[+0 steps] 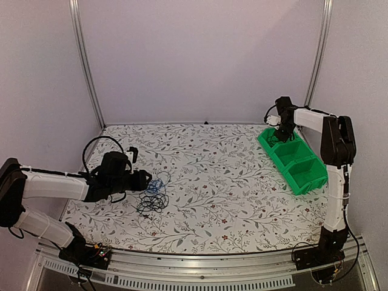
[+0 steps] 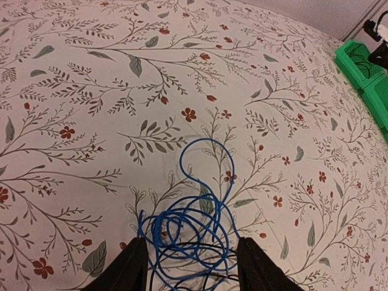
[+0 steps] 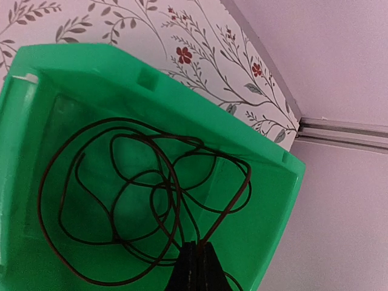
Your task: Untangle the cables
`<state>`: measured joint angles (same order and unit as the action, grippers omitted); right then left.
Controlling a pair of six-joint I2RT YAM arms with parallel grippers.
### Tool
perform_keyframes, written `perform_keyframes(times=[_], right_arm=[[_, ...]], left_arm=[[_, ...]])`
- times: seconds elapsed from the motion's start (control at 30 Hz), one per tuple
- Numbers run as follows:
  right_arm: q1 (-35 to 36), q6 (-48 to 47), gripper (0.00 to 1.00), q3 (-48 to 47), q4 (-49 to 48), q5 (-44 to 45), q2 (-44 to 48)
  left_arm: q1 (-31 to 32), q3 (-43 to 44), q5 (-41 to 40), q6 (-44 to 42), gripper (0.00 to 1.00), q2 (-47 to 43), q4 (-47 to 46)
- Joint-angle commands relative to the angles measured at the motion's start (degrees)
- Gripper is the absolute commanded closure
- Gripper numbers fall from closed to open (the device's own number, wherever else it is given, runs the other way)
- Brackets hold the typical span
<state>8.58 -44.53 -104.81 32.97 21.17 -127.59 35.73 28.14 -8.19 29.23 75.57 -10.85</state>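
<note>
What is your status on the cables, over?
Left pincer open, straddling blue cable of the tangle. Right pincer shut on black cable in green bin. Nothing blocking.

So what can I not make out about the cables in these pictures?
1. Top view: the tangle is too small to trace the crossings.
2. Left wrist view: the bottom edge cuts off the lower loops of the blue cable.
3. Right wrist view: the right gripper, shut, hides whether it pinches the black cable.
</note>
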Motion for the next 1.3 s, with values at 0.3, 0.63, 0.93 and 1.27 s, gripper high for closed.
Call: perform_keyframes(times=[0.3, 0.63, 0.93, 1.27], right_arm=[[-1.7, 3.7, 1.00, -3.3, 5.6, -10.2, -1.8], [-0.9, 6.9, 0.70, -5.5, 8.9, -11.9, 3.2], [1.2, 8.0, 0.61, -5.4, 11.3, -10.5, 8.3], [4.0, 7.6, 0.59, -5.1, 10.2, -9.4, 7.3]], left_arm=[[0.0, -1.3, 0.7, 1.3, 0.50, 0.0, -2.4], [-0.1, -0.7, 0.5, 0.7, 0.50, -0.2, -1.8], [-0.3, 0.2, 0.7, 0.1, 0.50, 0.7, -1.4], [-0.4, 0.8, 0.6, 0.1, 0.50, 0.1, 0.2]])
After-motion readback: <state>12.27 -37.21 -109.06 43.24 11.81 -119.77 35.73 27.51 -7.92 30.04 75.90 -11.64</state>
